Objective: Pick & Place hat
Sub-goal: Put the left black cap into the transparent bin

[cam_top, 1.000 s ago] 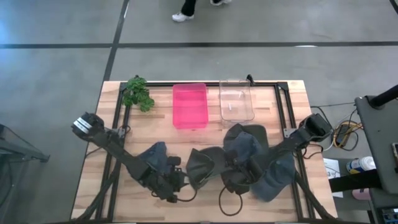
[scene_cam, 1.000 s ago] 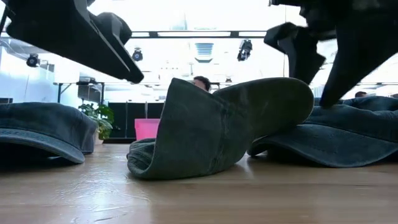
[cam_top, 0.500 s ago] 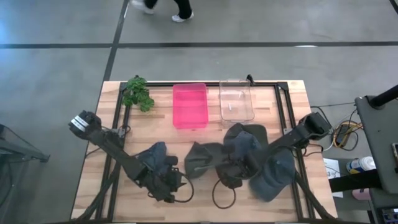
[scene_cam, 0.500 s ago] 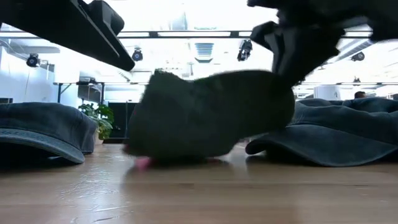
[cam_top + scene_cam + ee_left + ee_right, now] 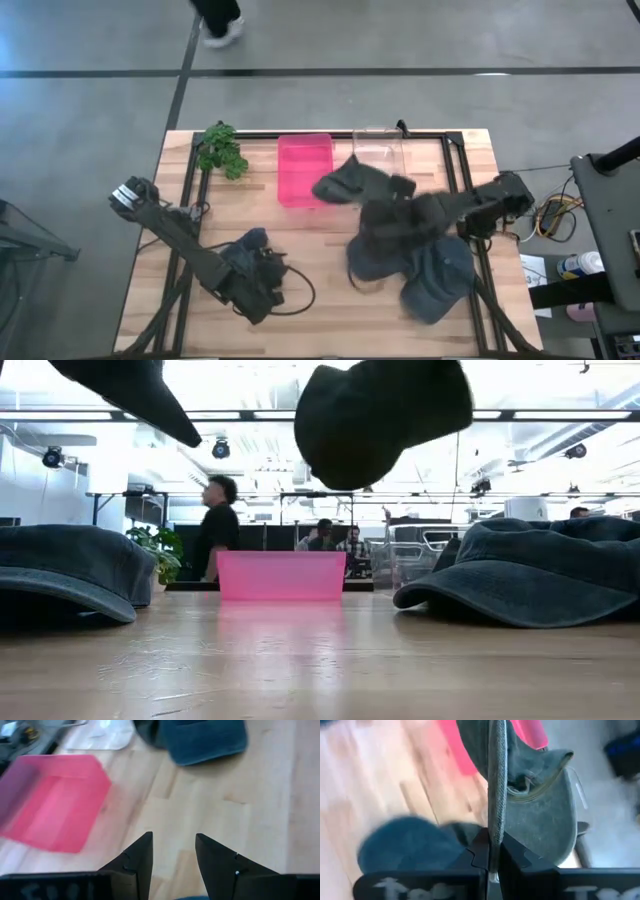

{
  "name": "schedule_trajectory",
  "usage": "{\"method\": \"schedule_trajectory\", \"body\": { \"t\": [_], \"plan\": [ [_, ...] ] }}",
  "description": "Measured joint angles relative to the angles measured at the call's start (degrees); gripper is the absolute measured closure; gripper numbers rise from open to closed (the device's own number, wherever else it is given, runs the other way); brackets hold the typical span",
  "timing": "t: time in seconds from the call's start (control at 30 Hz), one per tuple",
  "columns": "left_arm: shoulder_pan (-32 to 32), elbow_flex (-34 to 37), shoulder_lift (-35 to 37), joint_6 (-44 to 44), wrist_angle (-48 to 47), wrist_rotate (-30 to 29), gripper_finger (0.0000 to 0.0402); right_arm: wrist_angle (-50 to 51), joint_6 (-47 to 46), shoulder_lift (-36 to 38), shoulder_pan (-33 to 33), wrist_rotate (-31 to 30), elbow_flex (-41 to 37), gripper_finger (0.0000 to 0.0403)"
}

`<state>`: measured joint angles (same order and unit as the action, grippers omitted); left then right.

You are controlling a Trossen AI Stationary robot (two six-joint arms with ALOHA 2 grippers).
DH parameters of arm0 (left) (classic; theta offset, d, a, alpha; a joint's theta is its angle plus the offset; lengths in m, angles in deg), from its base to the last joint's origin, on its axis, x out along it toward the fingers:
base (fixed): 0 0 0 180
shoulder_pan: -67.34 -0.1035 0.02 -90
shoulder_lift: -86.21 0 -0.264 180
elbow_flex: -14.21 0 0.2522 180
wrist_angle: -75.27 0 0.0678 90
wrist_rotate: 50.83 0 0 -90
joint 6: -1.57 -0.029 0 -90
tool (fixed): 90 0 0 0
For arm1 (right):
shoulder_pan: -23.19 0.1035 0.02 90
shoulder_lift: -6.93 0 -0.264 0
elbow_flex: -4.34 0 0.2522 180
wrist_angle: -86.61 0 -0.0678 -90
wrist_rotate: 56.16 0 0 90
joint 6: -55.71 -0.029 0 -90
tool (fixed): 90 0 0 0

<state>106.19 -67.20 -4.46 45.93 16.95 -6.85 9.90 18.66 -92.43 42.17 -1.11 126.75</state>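
High view: right claw [image 5: 392, 190] carries dark hat [image 5: 345, 183] aloft.

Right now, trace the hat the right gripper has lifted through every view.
High view: dark green hat between the pink bin and clear bin.
Low view: hanging at top centre, above the pink bin.
Left wrist view: not identifiable.
Right wrist view: pinched in the right gripper, hat.
Shared landmark: the pink bin.

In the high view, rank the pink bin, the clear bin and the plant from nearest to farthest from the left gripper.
From the left gripper, low on the table's left:
1. Pink bin, far edge near centre.
2. Plant, far left corner.
3. Clear bin, right of the pink bin, clearly farthest.
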Motion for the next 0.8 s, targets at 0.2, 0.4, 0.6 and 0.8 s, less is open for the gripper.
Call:
{"method": "schedule_trajectory", "body": {
  "t": [0.2,0.4,0.6,0.8],
  "plan": [
    [-0.13,-1.49,0.85,4.87,-6.06,-1.09,0.0259,0.48,-5.31,2.29,-14.10,0.50,-4.30,0.0390],
    [-0.64,-1.47,2.03,7.51,-7.45,-1.64,0.0259,0.43,-5.70,1.41,-29.80,12.69,-13.05,0.0390],
    [-0.66,-1.44,2.55,8.53,-7.55,-1.78,0.0259,-0.11,-3.96,0.93,-29.14,20.11,-16.58,0.0390],
    [-1.00,-0.45,2.55,8.51,-7.66,-3.15,0.0259,0.08,-9.03,0.93,-28.27,23.47,-16.99,0.0390]
  ]
}}
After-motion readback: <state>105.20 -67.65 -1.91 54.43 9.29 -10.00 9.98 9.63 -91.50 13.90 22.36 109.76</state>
